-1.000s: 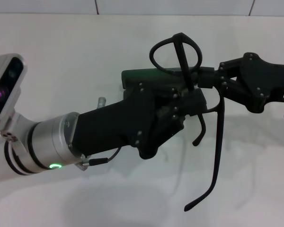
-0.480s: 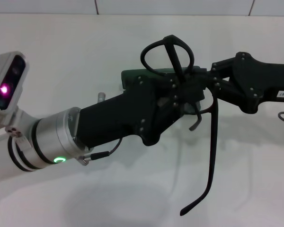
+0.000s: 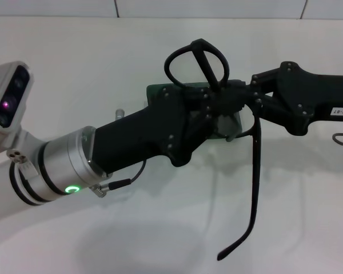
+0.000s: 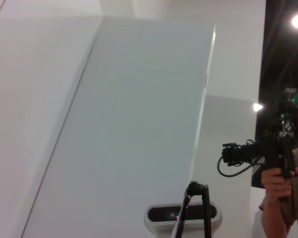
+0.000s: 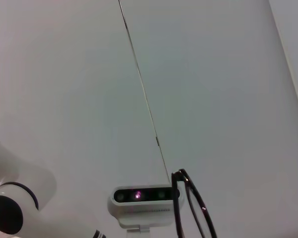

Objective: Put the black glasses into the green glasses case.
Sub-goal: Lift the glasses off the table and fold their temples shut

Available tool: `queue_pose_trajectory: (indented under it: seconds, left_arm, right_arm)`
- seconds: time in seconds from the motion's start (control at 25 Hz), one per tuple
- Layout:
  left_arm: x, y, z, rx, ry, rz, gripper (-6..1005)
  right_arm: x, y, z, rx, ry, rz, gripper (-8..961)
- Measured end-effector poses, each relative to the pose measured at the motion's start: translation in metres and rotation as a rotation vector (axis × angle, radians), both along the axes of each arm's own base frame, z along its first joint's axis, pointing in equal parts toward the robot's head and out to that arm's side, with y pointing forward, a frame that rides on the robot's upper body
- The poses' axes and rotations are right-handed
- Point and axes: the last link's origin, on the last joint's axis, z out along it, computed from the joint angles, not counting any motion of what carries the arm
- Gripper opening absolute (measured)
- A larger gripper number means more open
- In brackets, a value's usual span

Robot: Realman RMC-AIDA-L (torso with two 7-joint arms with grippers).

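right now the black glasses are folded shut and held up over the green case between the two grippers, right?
Not quite. The black glasses are not folded: the head view shows one temple arm swung open, hanging long and straight down toward the table. The rest holds: they are held up over the green glasses case, where the left gripper and right gripper meet.

From where we're looking, the desk (image 3: 160,240) is a smooth white surface with a soft satin sheen. Both tools read as matt black plastic: the left tool (image 3: 203,123) sits on a brushed, silvery metal wrist ring, and the right tool (image 3: 240,97) at about 3 o'clock looks the same plastic. The black glasses (image 3: 197,60) have thin, slightly glossy frames. The green glasses case (image 3: 160,91) looks like smooth hard shell, dull sheen.
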Motion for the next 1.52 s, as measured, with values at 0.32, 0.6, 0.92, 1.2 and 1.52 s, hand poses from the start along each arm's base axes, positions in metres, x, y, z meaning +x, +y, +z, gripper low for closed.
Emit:
queue_pose_trajectory:
  seconds: [0.32,0.6,0.92,1.2,1.52]
  left_arm:
    - [-0.001,0.000,0.001,0.003,-0.004,0.012,40]
    - [0.002,-0.007,0.002,-0.002,-0.018,-0.044,41]
    - [-0.001,-0.010,0.002,-0.009,-0.013,-0.050,40]
    - [0.021,-0.023,-0.008,-0.088,0.004,-0.227,41]
    - [0.051,-0.034,-0.010,-0.041,-0.126,-0.328,41]
  right_arm:
    - [0.002,0.000,0.000,0.012,0.001,-0.003,36]
    - [0.013,0.006,0.009,0.087,0.044,-0.061,36]
    - [0.007,-0.007,0.057,0.154,0.332,0.002,36]
    - [-0.003,-0.004,0.076,0.265,0.541,0.029,36]
    - [-0.022,0.007,0.015,0.252,0.468,0.058,36]
